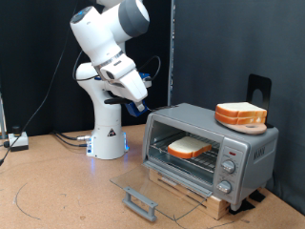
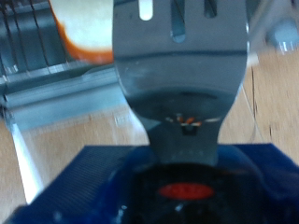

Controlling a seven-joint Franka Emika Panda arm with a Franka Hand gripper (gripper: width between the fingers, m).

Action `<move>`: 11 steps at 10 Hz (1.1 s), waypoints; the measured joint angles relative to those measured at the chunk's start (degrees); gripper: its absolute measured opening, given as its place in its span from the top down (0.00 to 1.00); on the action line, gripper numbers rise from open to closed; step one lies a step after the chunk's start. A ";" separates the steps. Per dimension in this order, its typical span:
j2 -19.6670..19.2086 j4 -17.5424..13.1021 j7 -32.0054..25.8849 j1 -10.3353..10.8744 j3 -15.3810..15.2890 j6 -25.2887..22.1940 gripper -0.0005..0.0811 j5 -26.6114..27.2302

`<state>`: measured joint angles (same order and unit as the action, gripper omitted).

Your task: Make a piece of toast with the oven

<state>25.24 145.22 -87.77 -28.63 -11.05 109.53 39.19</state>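
Nearest to us, at the lower centre of the exterior view, the oven's glass door (image 1: pixel 157 191) lies dropped flat, its grey handle (image 1: pixel 140 201) foremost. Behind it the oven (image 1: pixel 246 153) stands open at the right of the frame, and we see the toast (image 1: pixel 190 147) already lying flat on the rack (image 1: pixel 181 158) inside. A thicker stack (image 1: pixel 240 114) of slices sits on the oven's roof, untouched as far as we can judge. So loading looks done; the door is not yet shut, and we cannot read the knobs (image 1: pixel 230 164).

Farther back, near the centre of the frame, the gripper (image 1: pixel 143 107) hangs in the air just beside the oven's top-left corner. Its fingers are apart, closed on a spatula. The wrist view is filled by a blurred flat slotted blade (image 2: pixel 182 56), with the toast (image 2: pixel 89 28) beyond it.
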 joint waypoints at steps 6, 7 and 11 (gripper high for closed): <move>2.80 1.02 -4.69 6.41 -3.81 -14.31 0.49 1.10; 3.82 1.81 -4.41 7.23 -5.57 -13.59 0.49 1.59; 7.53 4.73 -1.98 10.96 -12.32 -10.59 0.49 7.70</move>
<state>32.77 149.95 -89.75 -17.67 -23.37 98.95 46.89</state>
